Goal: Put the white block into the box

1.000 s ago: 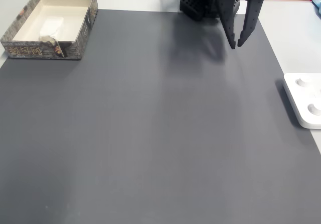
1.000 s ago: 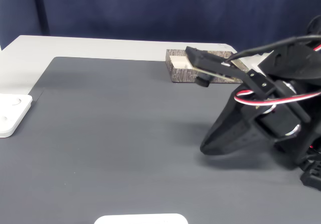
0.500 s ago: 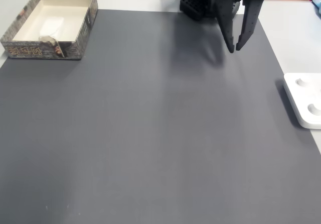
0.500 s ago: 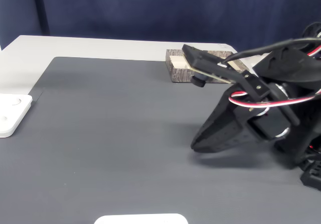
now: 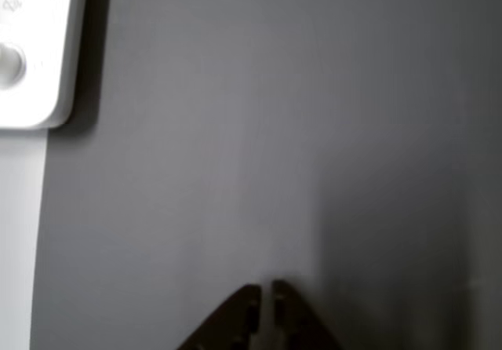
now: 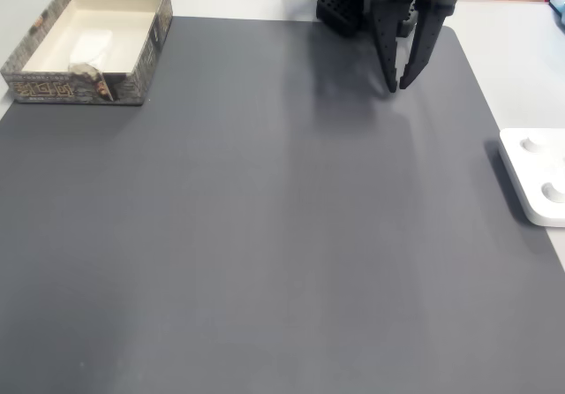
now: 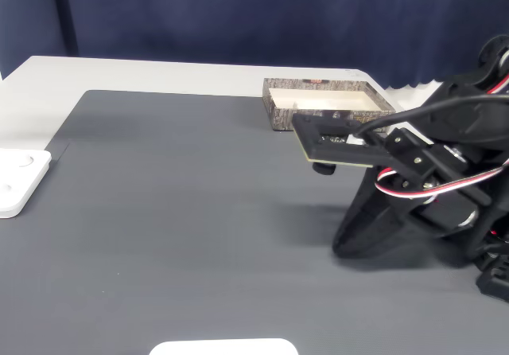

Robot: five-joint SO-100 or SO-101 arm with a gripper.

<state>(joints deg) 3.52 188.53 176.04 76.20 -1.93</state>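
Note:
The box [image 6: 141, 63], shallow and cream inside with patterned walls, stands at the far left corner of the grey mat; in another fixed view the box [image 7: 278, 115] sits behind the arm. The white block [image 6: 91, 42] lies flat on the box's floor. My black gripper [image 6: 397, 87] hangs over the far right of the mat, far from the box, with its fingertips nearly touching and nothing between them. The other view shows the gripper [image 5: 265, 291] tips close together above bare mat. The gripper [image 7: 340, 247] points down at the mat in front of the arm.
A white rounded device [image 6: 537, 175] lies at the mat's right edge, seen also as the device [image 5: 31, 52] and the device [image 7: 16, 181]. Another white object [image 7: 223, 347] sits at the near edge. The arm's base [image 6: 340, 10] stands at the far edge.
The gripper has shifted a little left in a fixed view and swung lower; its wrist board has dropped. The block and box have not moved.

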